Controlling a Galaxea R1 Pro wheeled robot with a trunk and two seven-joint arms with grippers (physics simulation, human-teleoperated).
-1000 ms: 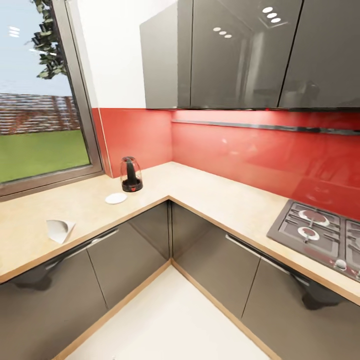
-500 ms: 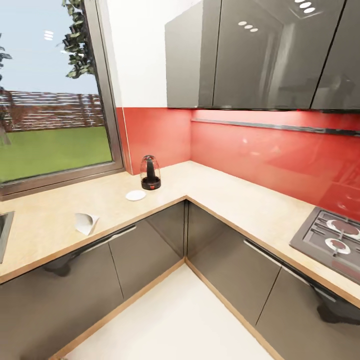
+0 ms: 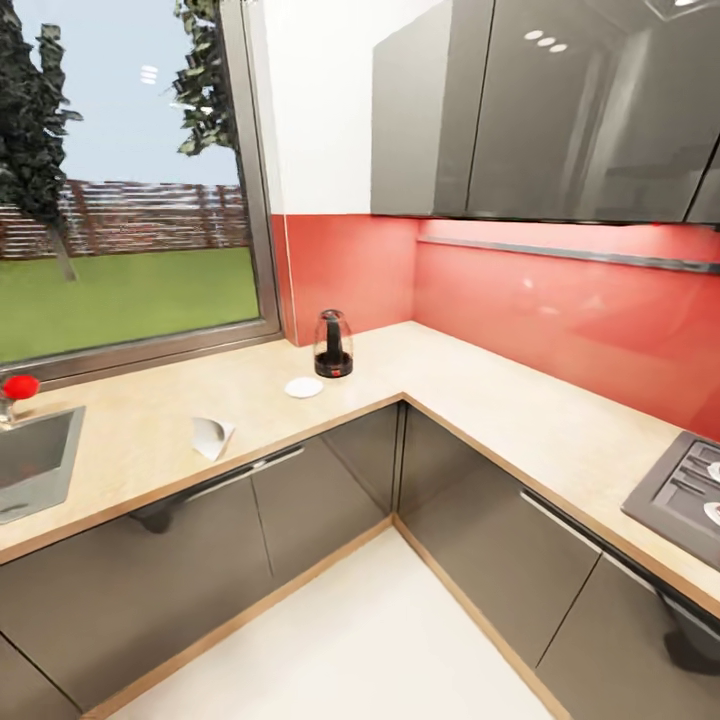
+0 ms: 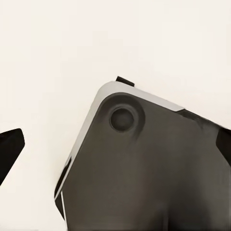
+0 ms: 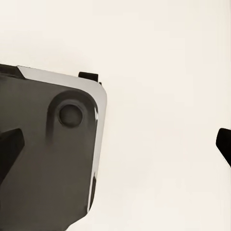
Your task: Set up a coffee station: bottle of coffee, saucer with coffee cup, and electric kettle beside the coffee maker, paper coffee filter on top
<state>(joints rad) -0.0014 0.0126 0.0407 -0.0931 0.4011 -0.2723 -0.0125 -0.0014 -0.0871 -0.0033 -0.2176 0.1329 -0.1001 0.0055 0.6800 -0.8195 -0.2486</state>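
On the countertop [image 3: 480,400], saucer [image 3: 303,387] lies before coffee maker [image 3: 333,345].

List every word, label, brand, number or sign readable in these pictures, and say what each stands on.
None can be read.
The coffee maker by the window has a small red mark at its base, too small to read.
The paper coffee filter, the saucer, the countertop, the wall cabinets and the hob show no text.
Both wrist views show the robot's dark base over pale floor, without markings.

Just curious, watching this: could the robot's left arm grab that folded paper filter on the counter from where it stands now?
Probably not yet. The paper filter lies on the countertop across open floor, and the left wrist view looks down at the robot's own base.
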